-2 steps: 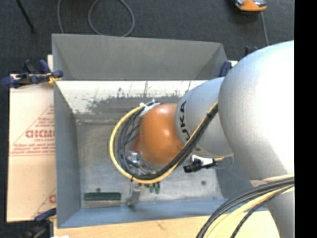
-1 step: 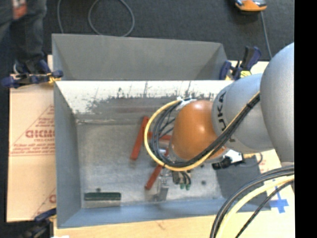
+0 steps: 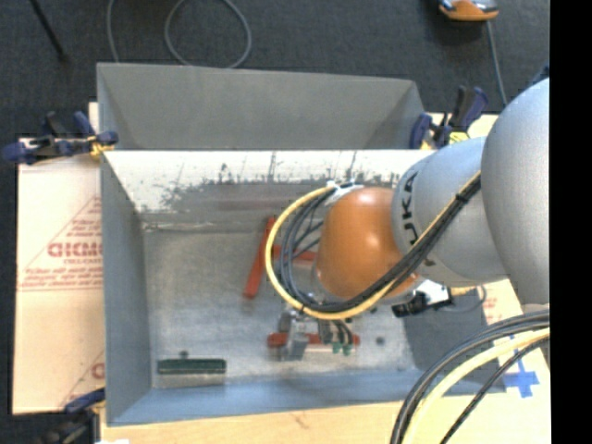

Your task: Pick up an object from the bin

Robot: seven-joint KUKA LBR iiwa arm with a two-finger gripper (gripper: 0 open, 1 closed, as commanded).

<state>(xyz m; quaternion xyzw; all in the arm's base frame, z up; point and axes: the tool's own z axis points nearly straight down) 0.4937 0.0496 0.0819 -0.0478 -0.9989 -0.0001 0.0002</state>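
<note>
Nearest the front wall of the bin (image 3: 121, 285) a flat dark green bar (image 3: 191, 366) lies alone, well apart from the work. Further in, the gripper (image 3: 296, 339) is low over the floor, with what looks like one red bar showing on both sides of it. This is the likely pick. How far it is open, and whether it has anything, I cannot tell, as the arm's orange cover (image 3: 356, 239) and cables crowd over it.

To do this well, centre on the red bar, close fully before lifting, and rise straight up. Beyond, an orange-red stick (image 3: 258, 268) lies slanted towards the far wall — keep the cables clear of it.
</note>
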